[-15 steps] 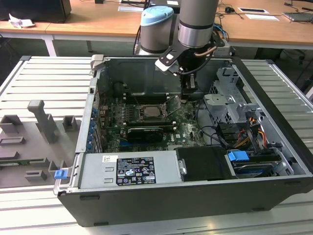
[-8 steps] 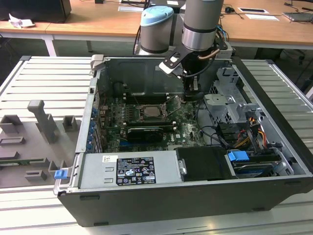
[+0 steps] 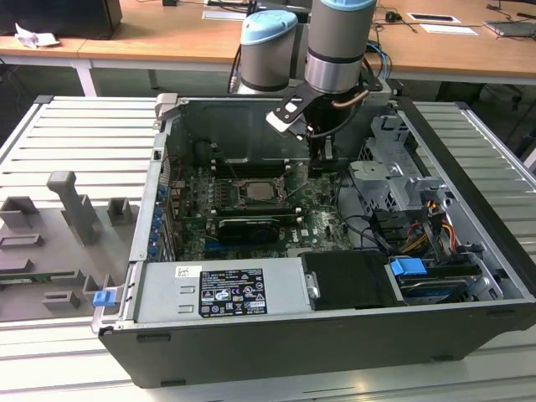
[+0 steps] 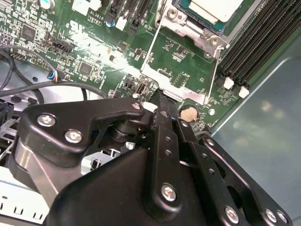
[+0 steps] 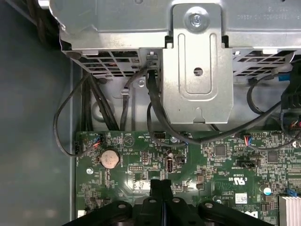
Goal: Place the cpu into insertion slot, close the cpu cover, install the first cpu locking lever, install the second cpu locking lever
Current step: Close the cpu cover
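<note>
One cpu (image 4: 215, 7) sat in insertion slot (image 4: 207, 36) | fingers (image 5: 155, 190) pressed together, empty, near slot | cpu cover (image 4: 176, 84) seemingly open: needed square, slow push.

Lit brightly and evenly from overhead in the exterior view, with soft shadow only deep inside the computer case (image 3: 251, 352), below the arm (image 3: 335, 50). In the second wrist view, glare in white patches on the green motherboard (image 4: 94, 52), washed pale on the cpu (image 4: 214, 9), and a dull sheen along the black gripper (image 4: 158, 98). In the first wrist view, bright on the metal drive cage (image 5: 197, 56), dimmer and flat grey toward the case wall at the board's edge.
</note>
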